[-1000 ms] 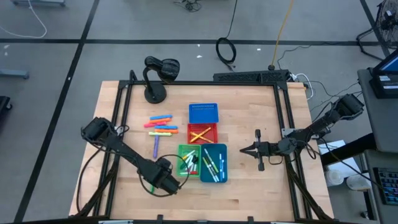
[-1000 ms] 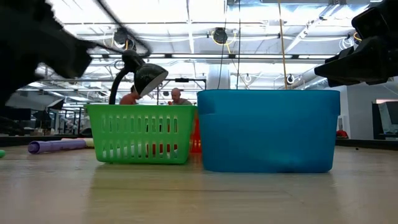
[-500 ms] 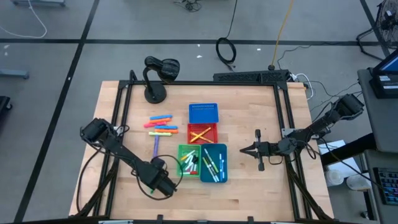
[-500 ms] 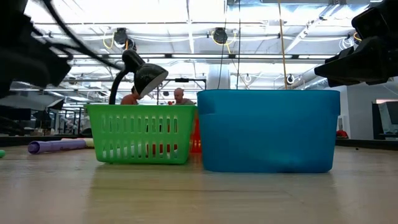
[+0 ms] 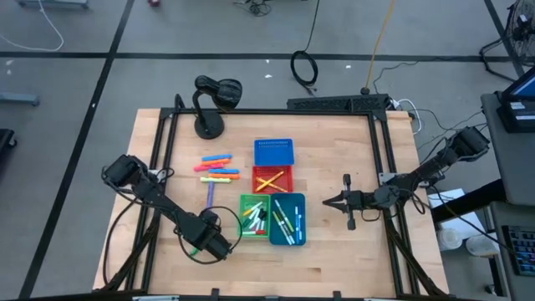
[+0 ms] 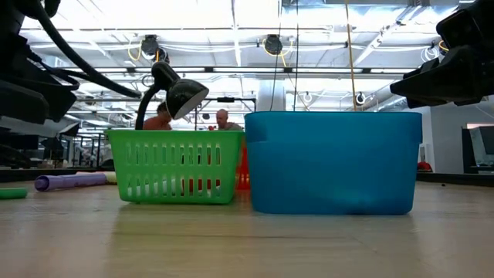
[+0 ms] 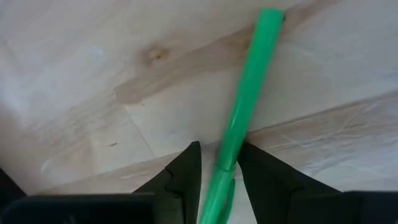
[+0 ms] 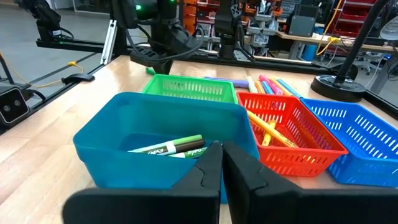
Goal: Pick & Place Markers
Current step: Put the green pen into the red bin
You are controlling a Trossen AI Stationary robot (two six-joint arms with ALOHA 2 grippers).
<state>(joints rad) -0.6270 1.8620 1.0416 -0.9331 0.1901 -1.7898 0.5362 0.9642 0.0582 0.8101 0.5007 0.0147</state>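
My left gripper [image 5: 196, 247] is over the near-left part of the table, left of the green bin [image 5: 254, 216], and is part open around a green marker [image 7: 245, 99]. One end of that marker [image 6: 11, 193] shows against the wood in the low view. Orange, pink and yellow markers [image 5: 216, 167] and a purple one [image 5: 209, 197] lie flat on the table. More markers lie in the green bin, the teal bin [image 5: 288, 219] and the red bin [image 5: 272, 178]. My right gripper [image 5: 327, 201] waits shut, right of the teal bin. My left gripper has the green marker between its two open fingers [image 7: 186, 177] at the seam between cap and body [image 7: 227, 163]. The fingers point down from above and lie across the marker. The marker is about level, low at the wood; I cannot tell whether it touches.
A blue basket [image 5: 273, 152] stands at the far end of the row of bins. A black desk lamp [image 5: 209, 100] stands at the far-left edge. Bare wood lies to the near left [image 5: 167, 267] and right of the bins. People show in the room beyond [image 6: 224, 120].
My left gripper has moved away from the green bin, a little to the left and down. In the low view the arm has swung left, and the marker's green end now shows against the wood.
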